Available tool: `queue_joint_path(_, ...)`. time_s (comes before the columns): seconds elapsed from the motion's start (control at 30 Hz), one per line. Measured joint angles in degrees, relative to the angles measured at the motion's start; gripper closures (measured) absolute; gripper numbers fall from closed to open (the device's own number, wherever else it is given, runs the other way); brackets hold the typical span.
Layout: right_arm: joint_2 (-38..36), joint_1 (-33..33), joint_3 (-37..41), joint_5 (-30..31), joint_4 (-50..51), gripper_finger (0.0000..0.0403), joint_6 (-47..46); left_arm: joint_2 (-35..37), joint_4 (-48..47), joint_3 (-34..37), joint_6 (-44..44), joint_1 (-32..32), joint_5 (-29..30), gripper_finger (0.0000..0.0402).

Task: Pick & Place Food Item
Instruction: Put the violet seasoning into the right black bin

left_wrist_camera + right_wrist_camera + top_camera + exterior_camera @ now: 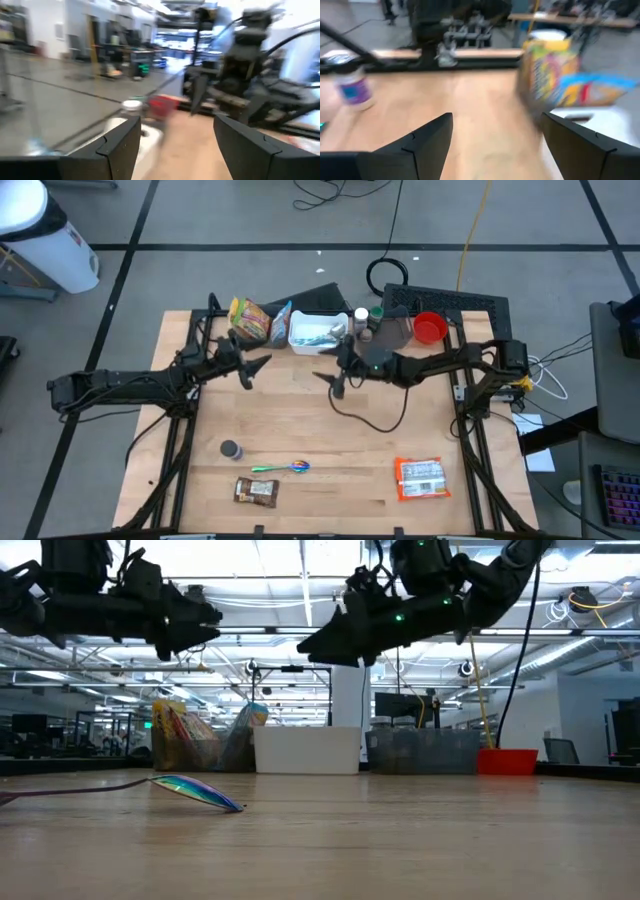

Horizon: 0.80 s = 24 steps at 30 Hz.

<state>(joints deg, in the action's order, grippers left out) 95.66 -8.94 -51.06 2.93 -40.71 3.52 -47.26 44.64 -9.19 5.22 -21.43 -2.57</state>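
Food items lie in two groups. A yellow snack bag and a blue bag stand at the far edge beside a white bin. A brown bar pack and an orange packet lie flat near the front edge. My left gripper hangs open above the table's left middle, nothing between its fingers. My right gripper hangs open above the table's middle, pointing toward the left arm, also with nothing in it. In the low view both grippers are well above the wood.
An iridescent spoon and a small jar lie near the front left. Bottles, a red cup and a dark tray stand at the far right. A cable loops over the middle of the table.
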Motion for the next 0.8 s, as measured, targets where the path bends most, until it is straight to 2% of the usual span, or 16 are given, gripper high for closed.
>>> queue_joint_path(0.2, 0.1, 5.6, 3.7, -0.1, -0.5, 0.0110, -6.1, 0.0, 1.1, 0.0, 3.6, 2.5, -7.9, 0.0146)
queue_joint_path(0.43, 0.1, 14.3, 5.1, 0.4, -8.4, 0.0110, -4.9, 0.0, 4.6, 0.0, 3.2, 9.1, -8.1, 0.0147)
queue_joint_path(0.53, 0.1, 16.7, 5.1, 5.1, -10.9, 0.0110, -2.2, 0.0, 7.1, 0.0, 1.3, 11.7, -7.9, 0.0147)
queue_joint_path(0.63, 0.1, 17.9, 5.1, 9.1, -13.9, 0.0110, -1.0, 0.0, 8.1, 0.0, 0.2, 13.8, -7.9, 0.0147)
queue_joint_path(0.8, 0.1, 18.1, 5.1, 9.0, -16.8, 0.0110, -3.7, 0.0, 7.8, 0.0, -1.9, 15.7, -7.9, 0.0146)
